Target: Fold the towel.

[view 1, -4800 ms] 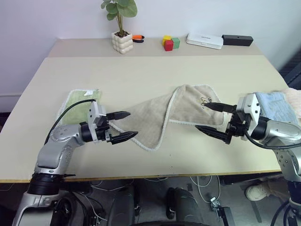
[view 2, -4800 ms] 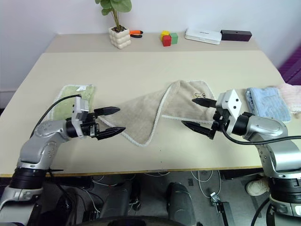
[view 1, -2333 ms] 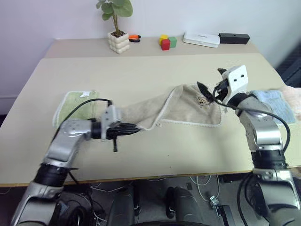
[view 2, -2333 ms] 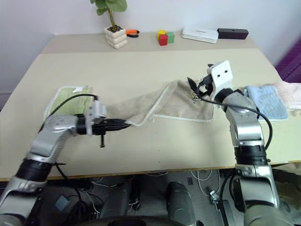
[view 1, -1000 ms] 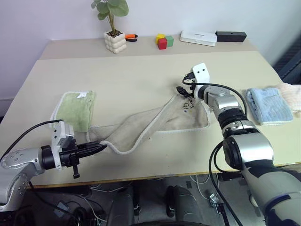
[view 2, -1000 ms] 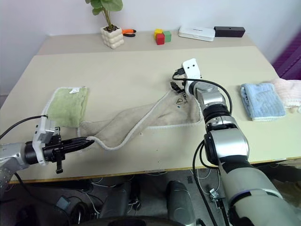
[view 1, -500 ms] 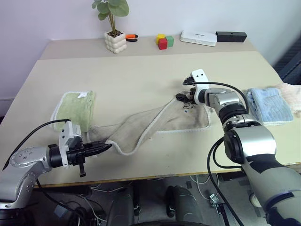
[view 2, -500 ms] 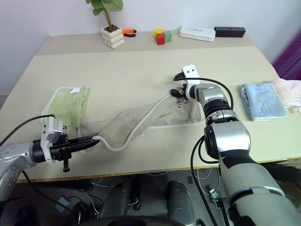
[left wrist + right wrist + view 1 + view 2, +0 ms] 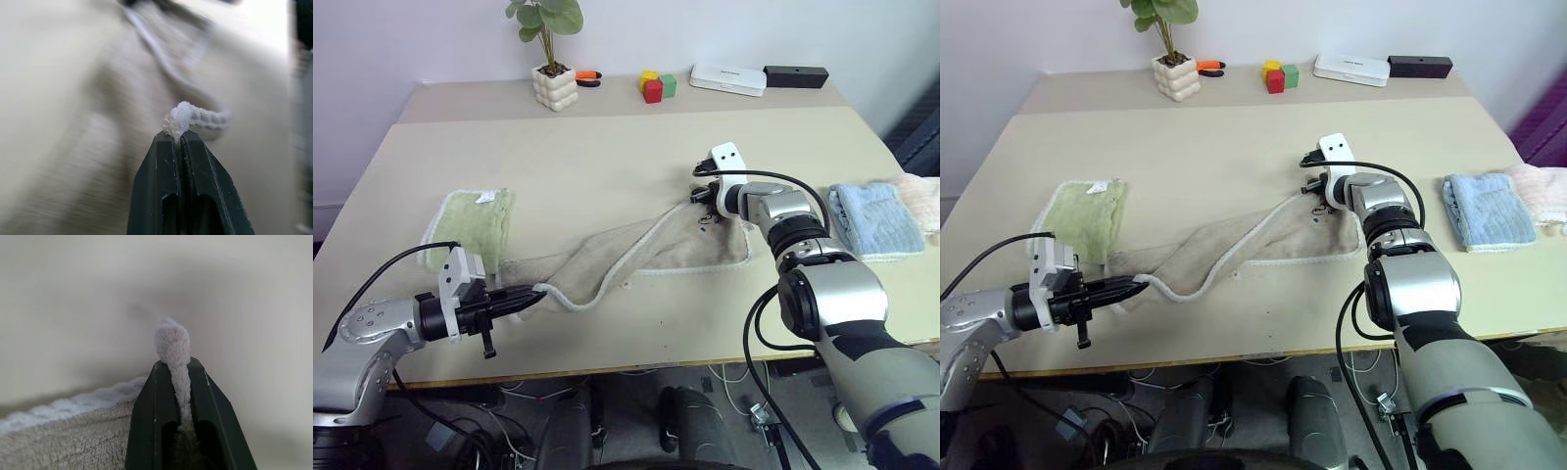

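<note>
Beige terry towel (image 9: 641,247) with whitish corded edging, stretched in a twisted, rumpled band across the table (image 9: 607,157); small dark embroidered mark near its far right corner; both end corners pinched.

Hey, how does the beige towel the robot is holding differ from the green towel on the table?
The beige towel is stretched out long and rumpled across the table; the green towel lies folded in a neat rectangle. The beige towel is pinched at its corded edge by the left claw and the right claw; the green towel is untouched. The beige towel spreads over far more of the table than the green one. Both have whitish edging.
</note>
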Robot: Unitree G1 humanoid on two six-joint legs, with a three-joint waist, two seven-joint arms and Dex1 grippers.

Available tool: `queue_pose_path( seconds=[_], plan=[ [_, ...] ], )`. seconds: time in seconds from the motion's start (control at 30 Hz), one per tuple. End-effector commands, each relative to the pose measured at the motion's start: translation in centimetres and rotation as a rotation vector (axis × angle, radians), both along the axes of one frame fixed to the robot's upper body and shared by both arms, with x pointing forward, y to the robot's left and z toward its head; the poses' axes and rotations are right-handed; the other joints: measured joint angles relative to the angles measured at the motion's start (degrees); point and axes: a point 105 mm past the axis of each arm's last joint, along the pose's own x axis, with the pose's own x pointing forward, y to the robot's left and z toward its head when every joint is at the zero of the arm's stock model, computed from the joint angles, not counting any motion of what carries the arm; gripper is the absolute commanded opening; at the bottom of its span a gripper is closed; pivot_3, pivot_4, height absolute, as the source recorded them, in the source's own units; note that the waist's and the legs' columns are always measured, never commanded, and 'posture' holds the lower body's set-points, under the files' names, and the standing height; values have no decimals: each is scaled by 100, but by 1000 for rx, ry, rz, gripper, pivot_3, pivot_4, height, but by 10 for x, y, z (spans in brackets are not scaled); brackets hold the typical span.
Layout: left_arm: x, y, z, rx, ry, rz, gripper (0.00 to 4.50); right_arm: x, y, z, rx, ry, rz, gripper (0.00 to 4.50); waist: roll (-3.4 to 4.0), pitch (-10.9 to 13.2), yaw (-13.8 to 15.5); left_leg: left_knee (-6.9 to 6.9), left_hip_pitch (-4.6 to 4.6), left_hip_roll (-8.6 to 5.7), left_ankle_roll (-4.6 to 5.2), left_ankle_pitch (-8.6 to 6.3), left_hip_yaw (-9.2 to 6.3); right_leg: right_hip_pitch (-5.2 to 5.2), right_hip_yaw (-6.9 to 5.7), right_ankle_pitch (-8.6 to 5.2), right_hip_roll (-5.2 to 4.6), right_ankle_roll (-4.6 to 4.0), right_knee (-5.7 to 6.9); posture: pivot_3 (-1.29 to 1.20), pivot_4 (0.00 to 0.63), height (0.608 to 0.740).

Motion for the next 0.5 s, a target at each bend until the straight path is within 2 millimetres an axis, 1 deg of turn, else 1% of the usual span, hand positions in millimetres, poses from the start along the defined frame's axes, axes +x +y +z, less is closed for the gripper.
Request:
queue_pose_path(
  seconds=[0.03, 0.07, 0.1, 0.13, 0.2, 0.27, 0.3, 0.33, 0.37, 0.43, 0.5],
  plan=[
    [23, 12, 23, 13, -167, 104, 0, 6, -22, 55, 157, -223, -49, 49, 0, 0, 4, 0, -2, 0, 0, 0, 0, -1, 0, 0, 0, 1, 0, 0, 150, 740],
    [28, 14, 28, 1, -199, 127, 0, 5, -26, 63, 159, -282, -42, 49, 0, 0, -4, 1, -1, 0, 0, 0, 1, 0, 0, 0, 0, 1, 0, 0, 150, 740],
    [33, 15, 32, -8, -219, 141, 0, 0, -32, 72, 126, -365, -26, 49, -1, 0, -16, 1, -1, 0, 0, 0, 2, 0, 0, 1, 0, 1, -1, 0, 150, 740],
    [37, 17, 35, -6, -242, 156, 0, -8, -34, 79, 115, -437, 13, 49, -1, -1, -8, 0, -1, 0, 0, 0, 4, -1, 1, 1, 0, 2, 0, 0, 150, 740],
    [42, 18, 37, -16, -253, 165, 0, -27, -34, 84, 140, -492, 92, 49, -1, -1, -7, -4, -1, 0, 0, 0, 0, 1, -1, 0, 0, 3, -1, 0, 150, 740],
    [45, 19, 34, -4, -252, 163, 0, -53, -28, 78, 128, -507, 182, 49, -2, -1, -8, -6, 0, 2, 0, 1, 0, 0, -2, 0, 1, 3, 0, 0, 150, 740],
    [46, 19, 33, 0, -251, 163, 0, -69, -23, 72, 116, -494, 240, 49, -1, -1, -8, -7, 1, 2, 0, 0, 0, 0, -2, 0, 1, 3, -1, 0, 150, 740],
    [47, 19, 33, 2, -252, 165, 0, -80, -19, 68, 112, -480, 281, 49, -1, -1, -7, -7, 3, 2, 0, 0, 2, 0, -1, 0, 1, 3, 1, 0, 150, 740],
    [49, 19, 32, 3, -248, 161, 0, -97, -15, 59, 98, -448, 341, 49, -1, -1, -4, -6, 2, 3, 1, 0, -1, -1, -1, 0, 0, 3, 2, 0, 150, 740],
    [51, 17, 30, 7, -239, 144, 0, -124, -9, 43, 12, -407, 424, 49, 0, -1, -1, -5, 4, 3, 16, -9, -4, 1, -1, 0, 0, 3, 2, 0, 150, 740],
    [52, 15, 28, 11, -232, 127, 0, -139, -4, 35, 2, -376, 459, 49, -2, -1, 5, -3, 3, 3, 30, -18, -15, 1, -1, 0, -1, 2, 1, 0, 150, 740]
  ],
)
